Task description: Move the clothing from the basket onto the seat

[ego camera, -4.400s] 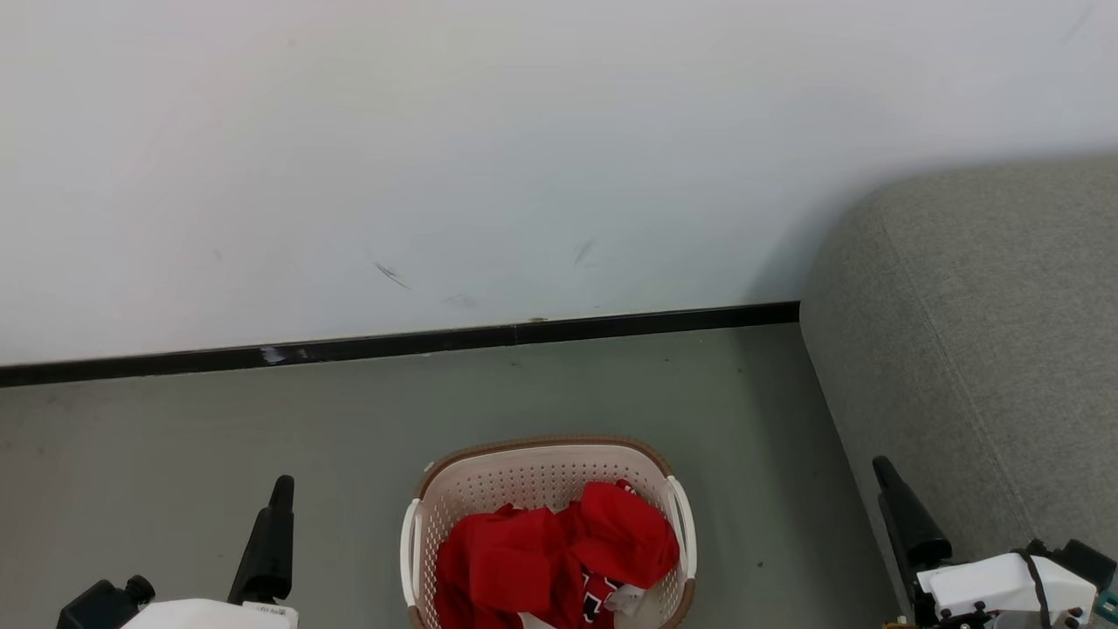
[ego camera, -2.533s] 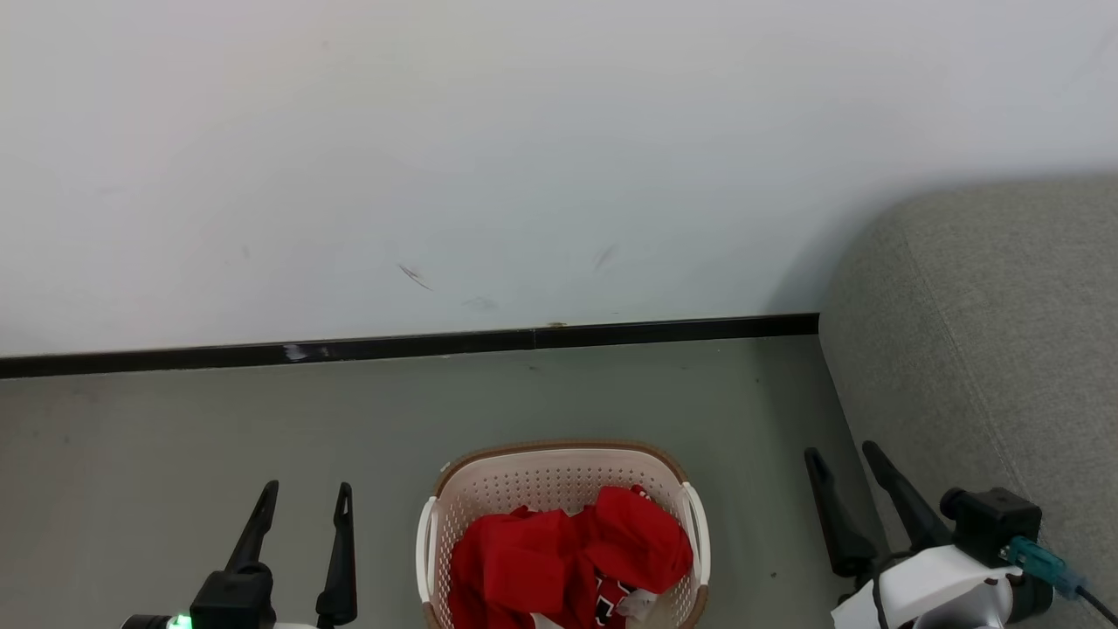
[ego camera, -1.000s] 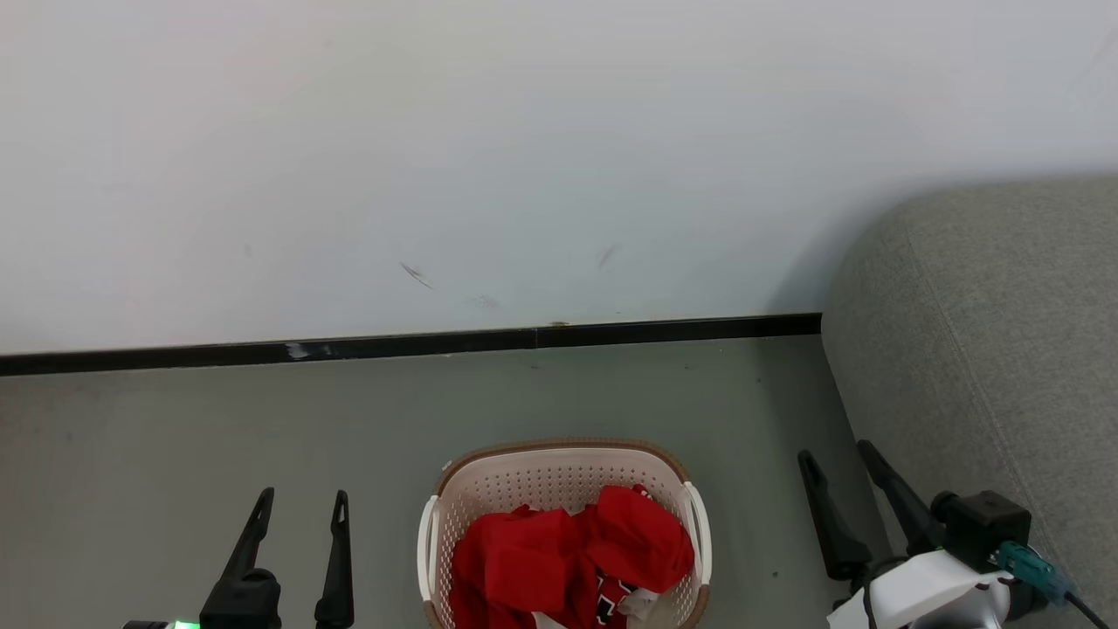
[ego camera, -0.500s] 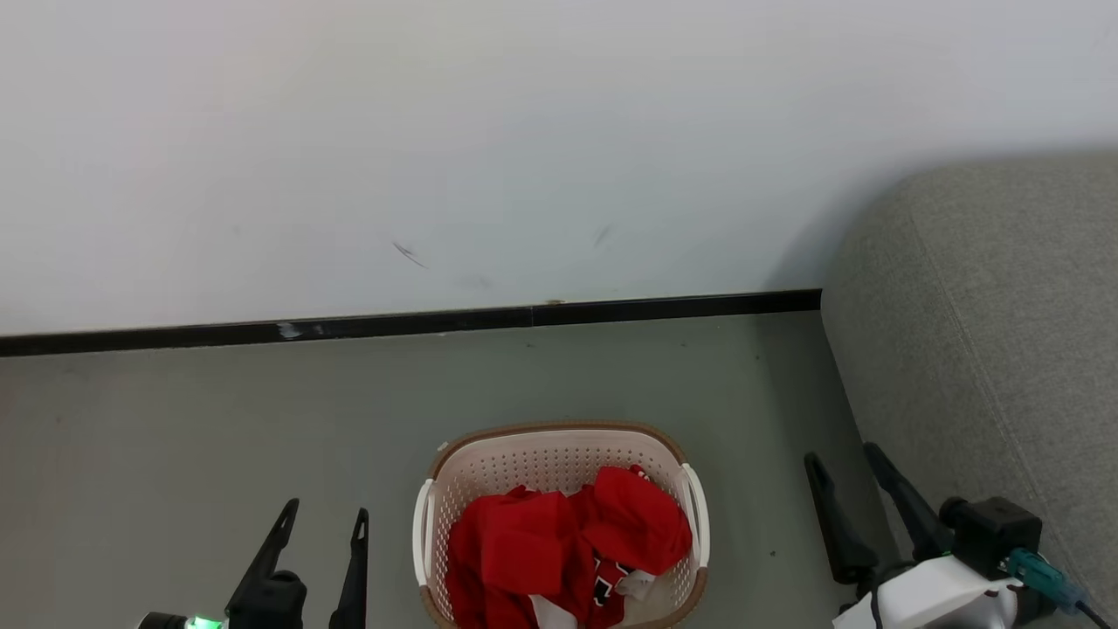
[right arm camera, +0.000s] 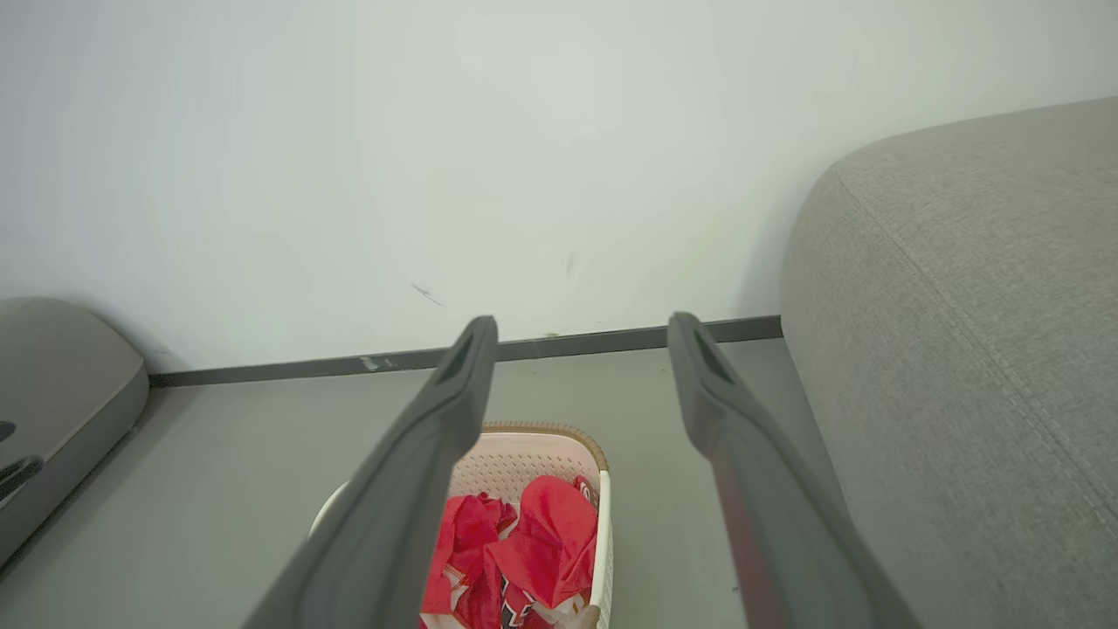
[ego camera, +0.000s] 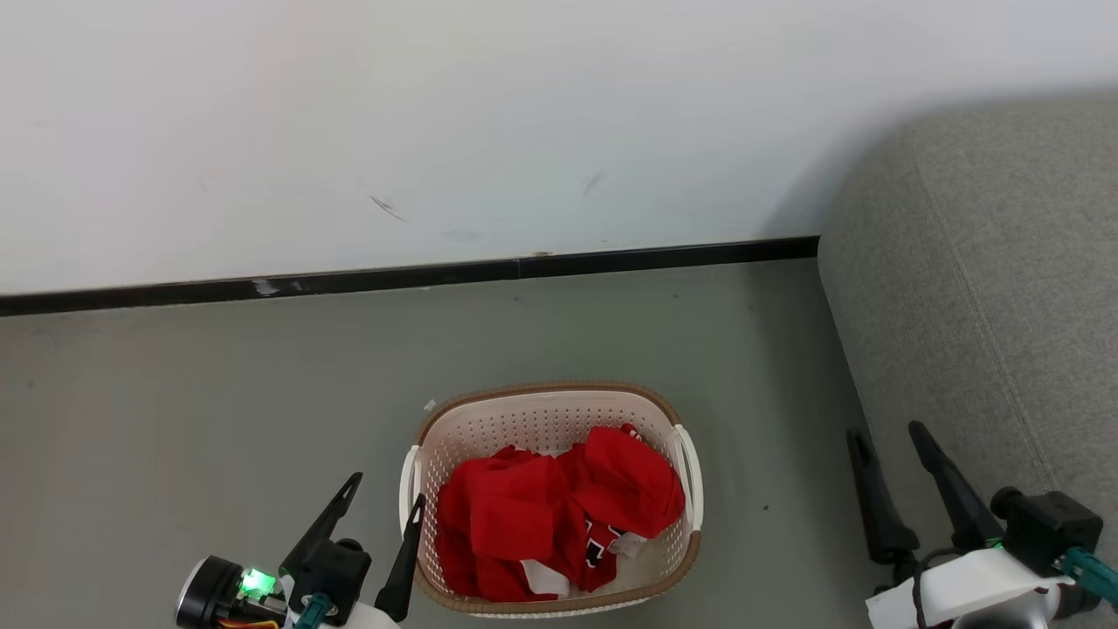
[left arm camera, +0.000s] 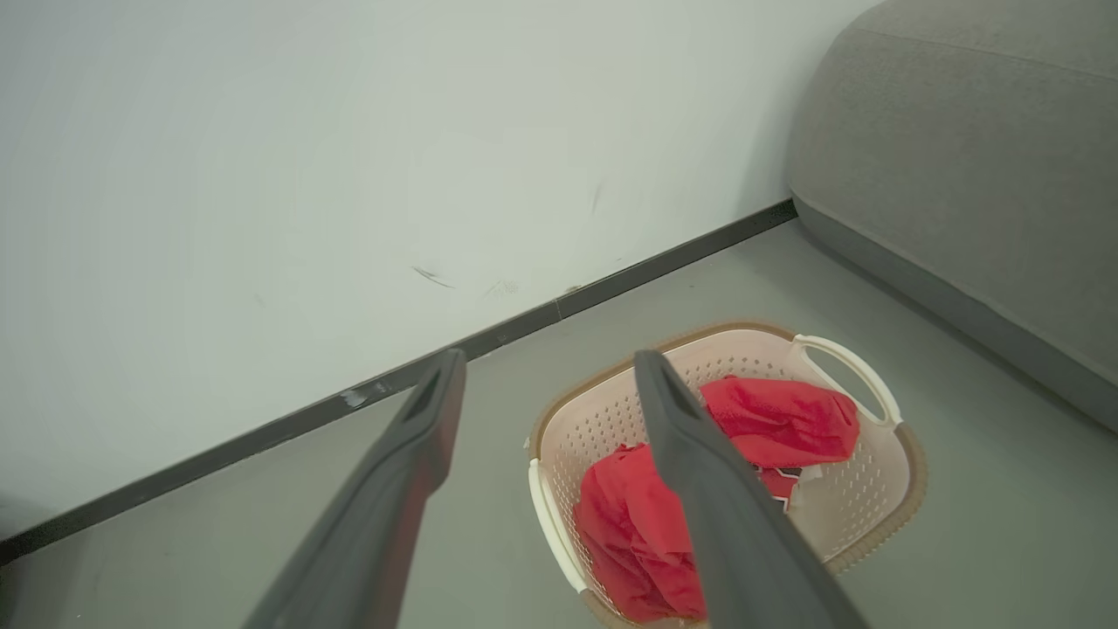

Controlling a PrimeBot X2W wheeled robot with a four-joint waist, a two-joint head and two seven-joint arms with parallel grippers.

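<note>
1. A cream oval basket (ego camera: 546, 386) stands open side up. Its wider span runs left to right, from one white handle to the other, roughly parallel to the wall (ego camera: 437, 114).
2. Red clothing (ego camera: 515, 515) lies heaped inside it.
3. The basket rests on a grey floor (ego camera: 218, 376) edged by a black baseboard (ego camera: 393, 278). The grey seat (ego camera: 978, 262) rises to its right, not touching it.
4. The left end effector (ego camera: 386, 491) sits just beside the left handle and the right end effector (ego camera: 885, 431) near the seat's edge. Both are empty, with fingers apart.
5. Compared with half a second ago, the head camera has tipped downward. The left end effector has drawn closer to the basket.
</note>
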